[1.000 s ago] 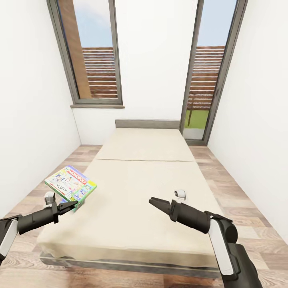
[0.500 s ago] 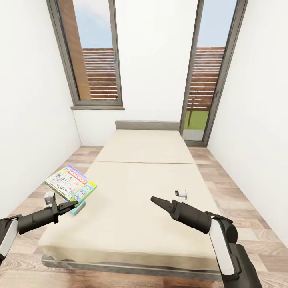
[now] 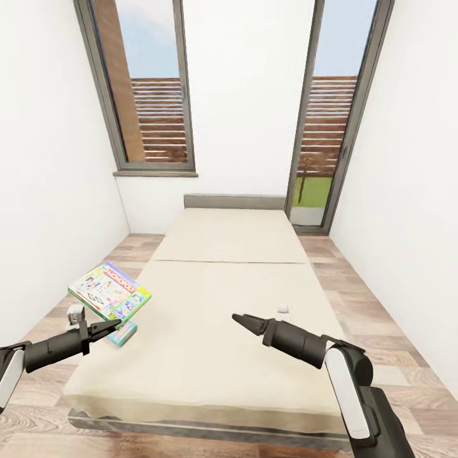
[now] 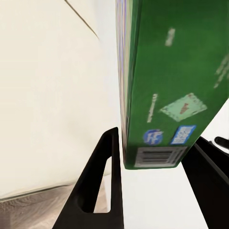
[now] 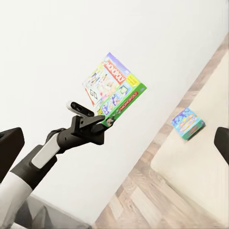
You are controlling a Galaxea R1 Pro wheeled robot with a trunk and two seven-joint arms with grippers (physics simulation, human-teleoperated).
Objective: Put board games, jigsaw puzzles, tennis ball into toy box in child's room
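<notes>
Left gripper [image 3: 109, 326] of mine is clamped on one corner of the green-edged board game [image 3: 109, 292], fingers pinching the thin box from both flat sides; in my left wrist view the box [image 4: 167, 86] stands edge-on between the two black fingers [image 4: 102, 186], green narrow side with a barcode label facing the camera. Box is lifted clear of the bed [image 3: 216, 318], tilted, pale busy cover up, hanging over the bed's left edge and the wood floor [image 3: 394, 343] beside it. From my right wrist camera the same box [image 5: 113, 90] sits at the tip of the left arm [image 5: 52, 148], held up in front of the white wall [image 5: 47, 47].

Blue board game [image 3: 122, 332] lies flat on the mattress at the left edge, just below and beside my left gripper, not touching it; right wrist view shows it [image 5: 188, 122] resting near the mattress corner.

Right gripper [image 3: 240, 320] is out over the middle of the mattress, holding nothing; fingertips look close together in the head view, but I cannot tell for sure how far apart they stand.

Dark grey headboard [image 3: 234, 201] at the far end, two tall dark-framed windows [image 3: 143, 83] behind it.
</notes>
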